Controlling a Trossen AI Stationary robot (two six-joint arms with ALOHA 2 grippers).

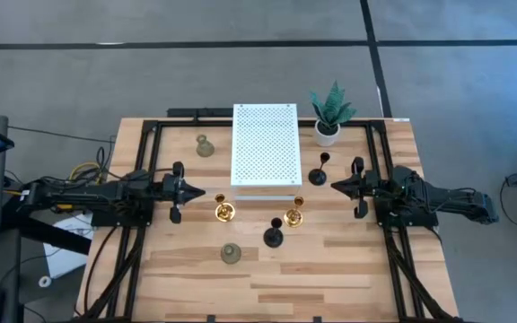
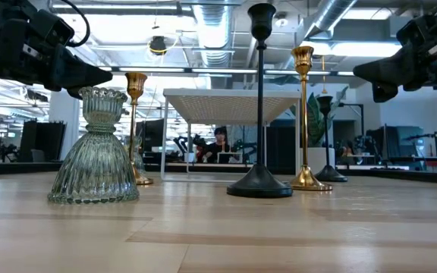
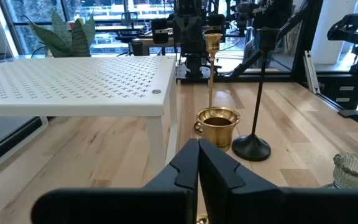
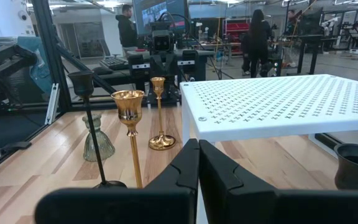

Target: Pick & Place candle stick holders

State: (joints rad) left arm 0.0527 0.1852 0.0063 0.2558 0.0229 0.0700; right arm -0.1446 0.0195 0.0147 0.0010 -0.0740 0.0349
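Six candle stick holders stand upright on their round bases on the wooden table. Two are gold [image 1: 224, 211] [image 1: 294, 215], two slim black [image 1: 274, 236] [image 1: 319, 170], and two squat grey-green [image 1: 205, 145] [image 1: 231, 254]. My left gripper [image 1: 202, 191] is shut and empty, level, just left of the nearer gold holder [image 3: 217, 126]. My right gripper [image 1: 334, 186] is shut and empty, just right of the far black holder, whose cup [image 4: 356, 165] shows beside it. In the low view the front grey-green holder [image 2: 95, 148] and front black holder [image 2: 260, 114] stand nearest.
A white perforated platform [image 1: 264, 144] stands on legs at the table's middle, toward the far edge. A green plant in a white pot [image 1: 329, 115] is at its right. Black frame rails [image 1: 146, 170] [image 1: 380, 170] run along both sides. People show in the room beyond [image 4: 257, 37].
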